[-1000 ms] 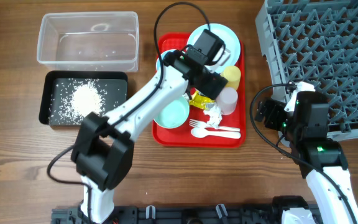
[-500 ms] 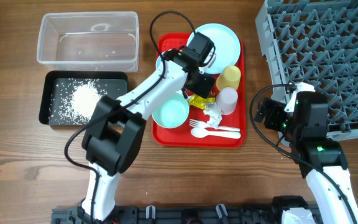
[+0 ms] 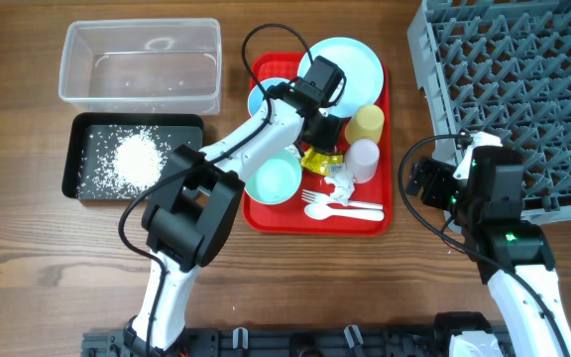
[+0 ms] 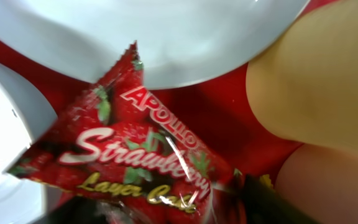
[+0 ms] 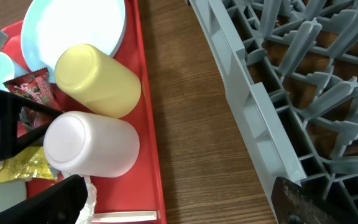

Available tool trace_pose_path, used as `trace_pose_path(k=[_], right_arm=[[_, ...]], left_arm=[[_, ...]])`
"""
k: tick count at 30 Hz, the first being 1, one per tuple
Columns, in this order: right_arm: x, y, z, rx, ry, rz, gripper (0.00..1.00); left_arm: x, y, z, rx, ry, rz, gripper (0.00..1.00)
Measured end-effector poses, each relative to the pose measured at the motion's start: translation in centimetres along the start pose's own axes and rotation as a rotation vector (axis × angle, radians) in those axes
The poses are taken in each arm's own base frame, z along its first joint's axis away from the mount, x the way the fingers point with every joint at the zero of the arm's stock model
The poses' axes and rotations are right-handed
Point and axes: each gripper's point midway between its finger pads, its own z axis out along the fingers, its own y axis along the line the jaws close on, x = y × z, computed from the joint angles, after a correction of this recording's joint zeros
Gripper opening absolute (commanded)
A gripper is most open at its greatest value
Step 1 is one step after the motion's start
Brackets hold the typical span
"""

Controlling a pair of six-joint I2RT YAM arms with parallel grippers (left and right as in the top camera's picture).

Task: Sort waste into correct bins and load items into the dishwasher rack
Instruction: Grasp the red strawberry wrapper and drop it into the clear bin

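The left claw [image 3: 320,139] has been lowered onto the red crinkled snack wrapper [image 4: 117,155] mid-way along the flat red plastic tray [image 3: 285,220]; whether it is gripped cannot be told. The right claw [image 5: 173,202] is held wide open, empty, beside the tray.

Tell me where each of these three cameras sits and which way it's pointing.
Overhead: above the table, straight down on red tray and dishwasher rack; both arms show.
Left wrist: low over the tray, facing the red strawberry wrapper; own fingers barely show.
Right wrist: between tray and rack, facing yellow cup and white cup; fingers at bottom corners.
Shared: both wrist views show that wrapper.
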Motion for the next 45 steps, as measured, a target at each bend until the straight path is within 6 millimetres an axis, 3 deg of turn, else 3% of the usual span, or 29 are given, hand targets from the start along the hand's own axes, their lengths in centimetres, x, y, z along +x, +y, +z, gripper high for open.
trace_pose_path(k=[3, 4, 12, 15, 18, 24, 27, 30, 31, 34, 35, 36, 38, 39, 42, 45], right_arm=[[0.0, 0.0, 0.0, 0.002, 0.000, 0.000, 0.98], [0.0, -0.1, 0.0, 0.004, 0.000, 0.000, 0.98], [0.0, -0.1, 0.0, 0.007, -0.001, 0.000, 0.98], [0.0, -0.1, 0.0, 0.007, -0.001, 0.000, 0.98], [0.0, -0.1, 0.0, 0.007, -0.001, 0.000, 0.98], [0.0, -0.1, 0.0, 0.007, -0.001, 0.000, 0.98], [0.0, -0.1, 0.0, 0.007, -0.001, 0.000, 0.98], [0.0, -0.1, 0.0, 0.007, -0.001, 0.000, 0.98], [0.0, -0.1, 0.0, 0.007, -0.001, 0.000, 0.98], [0.0, -0.1, 0.0, 0.007, -0.001, 0.001, 0.98], [0.0, -0.1, 0.0, 0.007, -0.001, 0.001, 0.98], [0.0, -0.1, 0.0, 0.007, -0.001, 0.002, 0.98], [0.0, -0.1, 0.0, 0.007, -0.001, 0.003, 0.98], [0.0, -0.1, 0.0, 0.007, 0.000, 0.003, 0.98], [0.0, -0.1, 0.0, 0.007, 0.000, 0.003, 0.98], [0.0, -0.1, 0.0, 0.007, 0.000, 0.003, 0.98]], left_arm=[[-0.2, 0.0, 0.0, 0.002, -0.009, -0.014, 0.09], [-0.3, 0.0, 0.0, 0.002, -0.011, -0.015, 0.05], [-0.7, -0.1, -0.1, 0.005, -0.026, -0.030, 0.04], [-1.3, 0.3, -1.2, 0.005, -0.050, -0.039, 0.04], [-2.7, 1.0, -4.4, 0.005, -0.105, -0.057, 0.04], [-6.0, 2.6, -13.8, 0.007, -0.294, -0.093, 0.04], [-6.8, 5.7, -16.4, -0.054, -0.354, -0.143, 0.04], [-6.9, 11.1, -17.1, -0.163, -0.374, -0.227, 0.04], [-6.7, 14.2, -17.6, -0.219, -0.386, -0.275, 0.04], [-6.5, 20.7, -18.7, -0.326, -0.427, -0.377, 0.04], [-6.2, 22.9, -18.9, -0.356, -0.438, -0.411, 0.08], [-5.9, 24.6, -19.0, -0.380, -0.442, -0.438, 0.21], [-5.0, 27.6, -18.5, -0.419, -0.433, -0.486, 0.83], [-4.6, 28.5, -18.0, -0.426, -0.425, -0.504, 0.96], [-3.9, 29.7, -17.1, -0.437, -0.400, -0.522, 1.00], [-4.0, 29.1, -16.9, -0.423, -0.395, -0.513, 0.99]])
